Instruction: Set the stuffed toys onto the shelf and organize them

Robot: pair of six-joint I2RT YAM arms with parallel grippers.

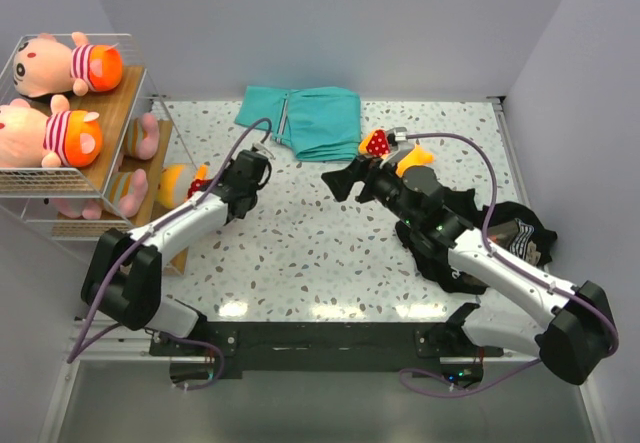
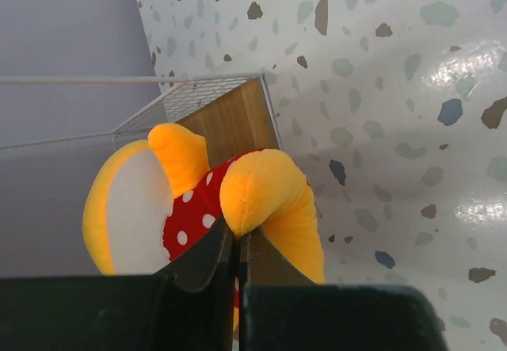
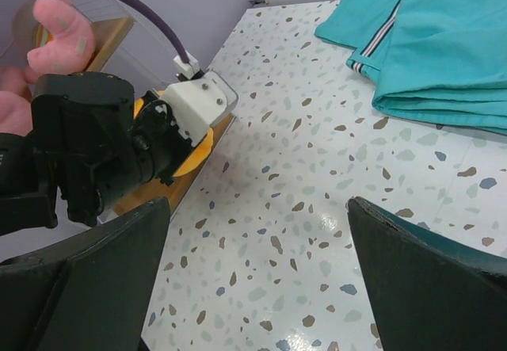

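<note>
Here the left gripper (image 2: pixel 236 244) is pinched narrow on a limb of the orange toy (image 2: pixel 198 200) in its red dotted dress, holding it at the open edge of a low board of the shelf (image 1: pixel 118 123), presumably to slide it in below the tiers where pink striped toys (image 1: pixel 60 63) lie. The right gripper (image 3: pixel 257 208) hangs over the middle of the table (image 1: pixel 330 253), fingers spread wide and empty, likely held clear. A second orange toy (image 1: pixel 385 145) lies just beyond it, beside the teal cloth (image 1: pixel 305 118).

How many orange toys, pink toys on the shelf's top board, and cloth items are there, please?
Orange toys: 2
Pink toys on top board: 2
Cloth items: 2, teal cloth, black garment
Total: 6
</note>
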